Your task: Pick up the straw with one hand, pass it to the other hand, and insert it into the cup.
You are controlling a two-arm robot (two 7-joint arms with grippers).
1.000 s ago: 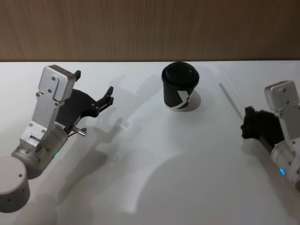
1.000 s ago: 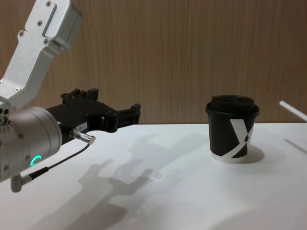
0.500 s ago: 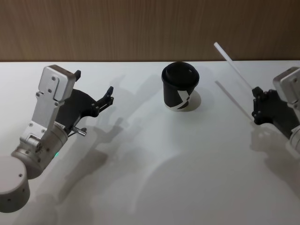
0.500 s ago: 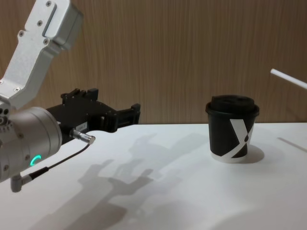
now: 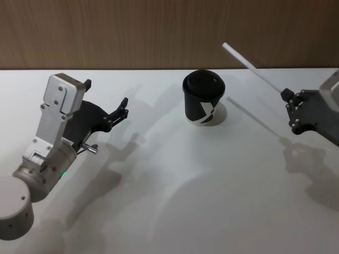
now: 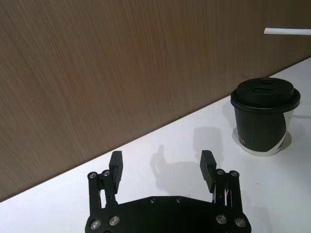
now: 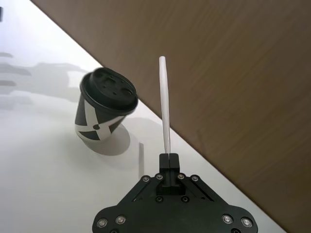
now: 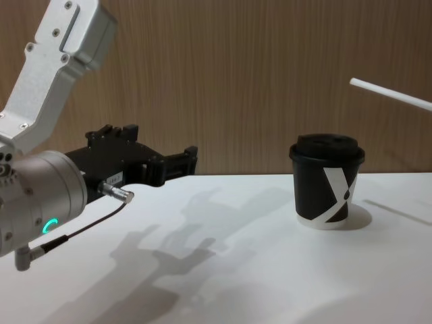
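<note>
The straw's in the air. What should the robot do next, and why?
Probably swing the straw toward the left gripper, which hangs open left of the cup. The right gripper is shut on its lower end, and the handover comes first.

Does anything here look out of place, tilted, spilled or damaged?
Nothing stands out. The cup stands upright, lid on, nothing spilled. The straw is straight, held slanted in the air by the right tool. The left tool hovers open, apart from both.

A white table (image 5: pixel 175 201) stands before a brown wood-grain wall (image 5: pixel 159 32).
</note>
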